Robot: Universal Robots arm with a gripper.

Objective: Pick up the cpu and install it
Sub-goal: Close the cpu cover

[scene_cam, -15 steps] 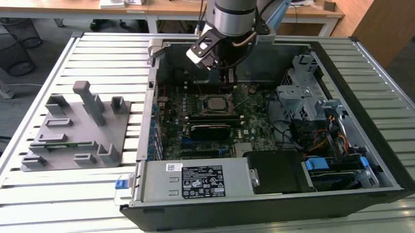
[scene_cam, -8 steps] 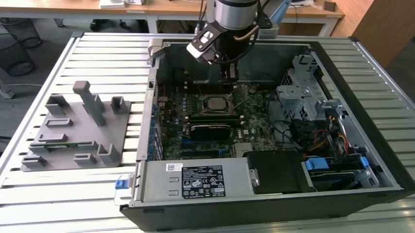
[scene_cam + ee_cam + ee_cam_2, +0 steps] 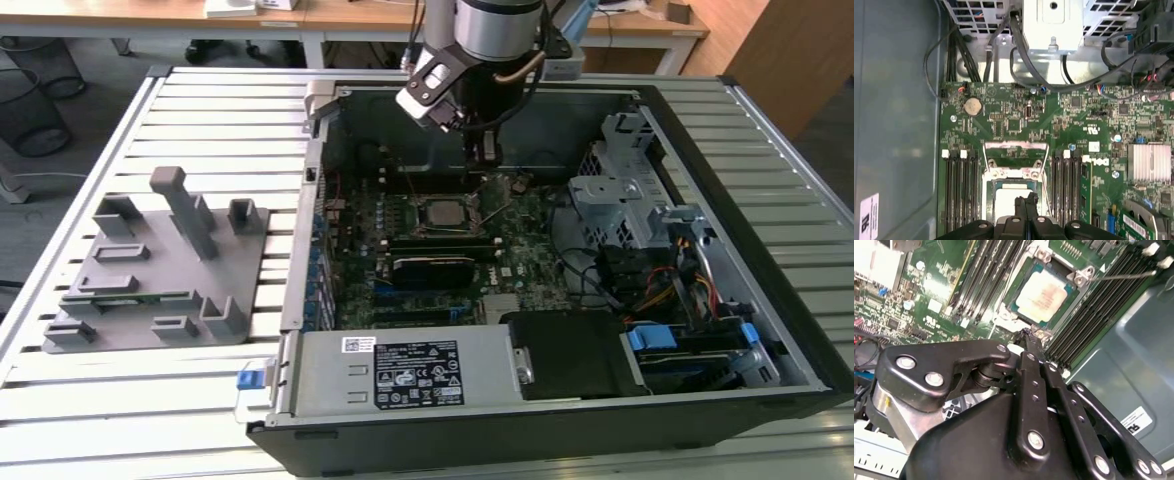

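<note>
The cpu lies flat in the socket on the motherboard, inside the open computer case. Its silver top with a green border shows in both wrist views. My gripper hangs just above the board, beside the socket's far edge. Its black fingers are shut together with nothing between them, and the tips sit next to the cpu without holding it. The socket's metal load plate stands folded open, and a thin lever sticks out sideways.
Black memory slots flank the socket on both sides. A grey fixture tray holding a green memory stick sits on the slatted table at the exterior view's left. A drive cage, cables and the case walls hem in the board.
</note>
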